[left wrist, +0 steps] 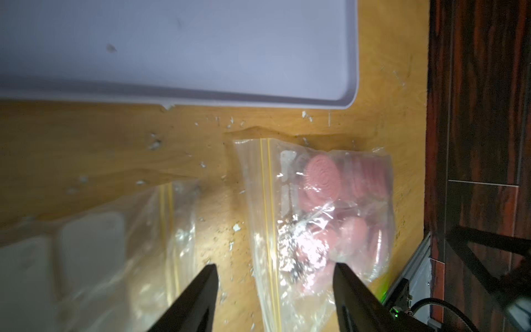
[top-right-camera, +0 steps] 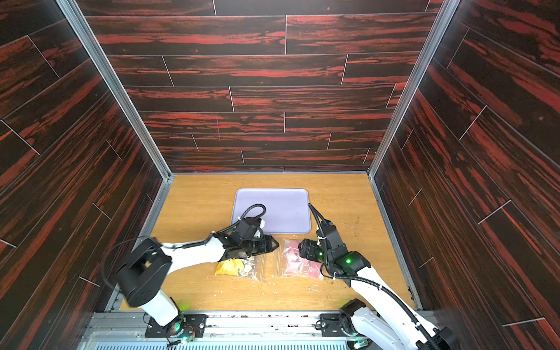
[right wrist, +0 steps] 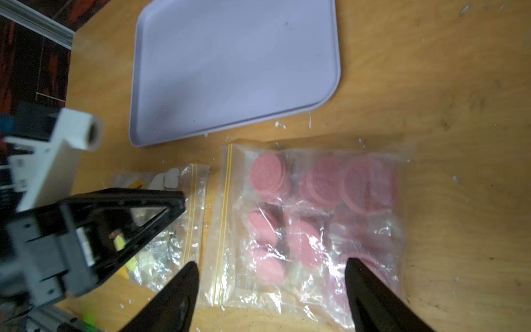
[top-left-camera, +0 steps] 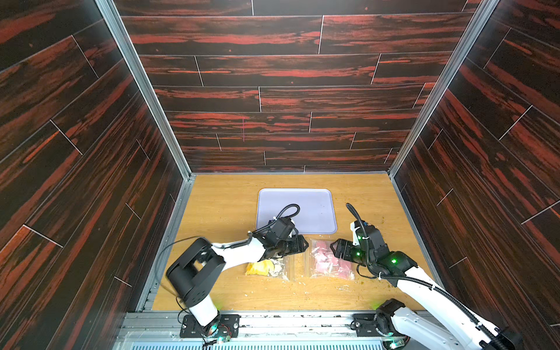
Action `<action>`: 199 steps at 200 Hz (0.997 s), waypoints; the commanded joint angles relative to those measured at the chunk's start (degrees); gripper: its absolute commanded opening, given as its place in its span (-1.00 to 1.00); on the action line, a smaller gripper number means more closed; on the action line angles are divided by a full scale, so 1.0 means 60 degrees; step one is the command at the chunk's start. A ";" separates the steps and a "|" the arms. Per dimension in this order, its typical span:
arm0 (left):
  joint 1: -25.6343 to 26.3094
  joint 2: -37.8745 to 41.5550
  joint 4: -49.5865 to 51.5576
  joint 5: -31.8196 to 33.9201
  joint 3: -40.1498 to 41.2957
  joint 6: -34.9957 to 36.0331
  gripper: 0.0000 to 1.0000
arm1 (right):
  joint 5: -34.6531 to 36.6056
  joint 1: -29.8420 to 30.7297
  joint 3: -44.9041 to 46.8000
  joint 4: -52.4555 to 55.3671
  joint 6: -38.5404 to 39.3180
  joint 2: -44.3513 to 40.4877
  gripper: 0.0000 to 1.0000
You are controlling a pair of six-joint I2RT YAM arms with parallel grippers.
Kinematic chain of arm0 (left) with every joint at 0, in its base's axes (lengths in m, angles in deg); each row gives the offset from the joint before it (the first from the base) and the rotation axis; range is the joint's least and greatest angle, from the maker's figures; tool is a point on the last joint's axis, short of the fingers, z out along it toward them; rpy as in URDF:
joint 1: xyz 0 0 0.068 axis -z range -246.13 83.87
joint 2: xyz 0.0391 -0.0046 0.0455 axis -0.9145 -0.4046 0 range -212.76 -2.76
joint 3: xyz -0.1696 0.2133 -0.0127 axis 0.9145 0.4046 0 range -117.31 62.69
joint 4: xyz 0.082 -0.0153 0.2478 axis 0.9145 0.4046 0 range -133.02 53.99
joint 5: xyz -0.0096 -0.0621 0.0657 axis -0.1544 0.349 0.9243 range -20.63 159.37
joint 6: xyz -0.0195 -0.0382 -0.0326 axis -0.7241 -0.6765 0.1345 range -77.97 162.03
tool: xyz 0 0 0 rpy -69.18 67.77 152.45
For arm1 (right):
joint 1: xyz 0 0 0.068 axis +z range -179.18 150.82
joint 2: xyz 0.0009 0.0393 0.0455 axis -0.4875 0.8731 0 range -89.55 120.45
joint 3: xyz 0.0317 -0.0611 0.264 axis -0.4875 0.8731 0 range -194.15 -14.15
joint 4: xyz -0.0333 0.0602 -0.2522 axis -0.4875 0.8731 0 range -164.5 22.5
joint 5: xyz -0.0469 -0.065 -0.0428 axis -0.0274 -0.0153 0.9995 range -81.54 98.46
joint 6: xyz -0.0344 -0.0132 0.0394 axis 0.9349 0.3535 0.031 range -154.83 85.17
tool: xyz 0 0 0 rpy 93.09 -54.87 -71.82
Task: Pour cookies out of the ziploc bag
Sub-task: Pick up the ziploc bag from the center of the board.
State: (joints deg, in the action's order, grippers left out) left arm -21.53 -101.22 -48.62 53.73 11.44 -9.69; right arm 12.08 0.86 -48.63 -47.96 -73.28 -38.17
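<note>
A clear ziploc bag (top-left-camera: 330,260) (top-right-camera: 298,260) lies flat on the wooden table, its yellow zip line toward the left arm. The cookies (right wrist: 268,174) (left wrist: 321,178) inside are pink round discs in clear wrappers. My left gripper (left wrist: 275,267) (top-left-camera: 304,243) is open. Its fingers straddle the zip edge of that bag just above it, holding nothing. My right gripper (right wrist: 272,263) (top-left-camera: 334,247) is open too, and hovers over the bag's near side from the opposite end. The two grippers face each other across the bag.
A second clear zip bag (top-left-camera: 269,268) (right wrist: 172,230) with a yellow lump and white pieces lies beside the left arm. A bare lavender tray (top-left-camera: 312,206) (right wrist: 230,63) sits just behind both bags. Crumbs dot the table (top-left-camera: 218,206). Dark walls enclose three sides.
</note>
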 commanded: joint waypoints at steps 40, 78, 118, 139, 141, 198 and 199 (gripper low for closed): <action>0.0257 -0.0638 -0.1328 -0.0179 0.0221 -0.0908 0.28 | -0.0761 -0.0780 0.0180 0.0074 0.0186 -0.0488 0.64; 0.0350 -0.0869 -0.2324 -0.0279 0.0703 -0.1572 0.26 | -0.0829 -0.0930 0.0180 0.0075 0.0242 -0.0503 0.64; 0.0576 -0.0963 -0.2460 -0.0118 0.0912 -0.1726 0.25 | -0.0932 -0.1034 0.0226 0.0000 0.0250 -0.0505 0.63; 0.0652 -0.1008 -0.2915 -0.0064 0.1151 -0.1972 0.19 | -0.0944 -0.1044 0.0267 -0.0015 0.0254 -0.0515 0.62; 0.0649 -0.1008 -0.2958 -0.0072 0.1167 -0.1982 0.17 | -0.0941 -0.1050 0.0268 -0.0015 0.0256 -0.0519 0.62; 0.0755 -0.0792 -0.3342 0.0090 0.1473 -0.2274 -0.18 | -0.1023 -0.1081 0.0341 -0.0060 0.0227 -0.0504 0.62; 0.0755 -0.0783 -0.3343 0.0096 0.1476 -0.2268 -0.18 | -0.1023 -0.1081 0.0341 -0.0059 0.0220 -0.0494 0.62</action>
State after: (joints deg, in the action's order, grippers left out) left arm -17.40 -106.68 -67.86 53.08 19.09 -21.89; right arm 6.53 -5.21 -47.30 -48.35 -72.06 -40.51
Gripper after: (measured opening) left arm 0.439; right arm 0.808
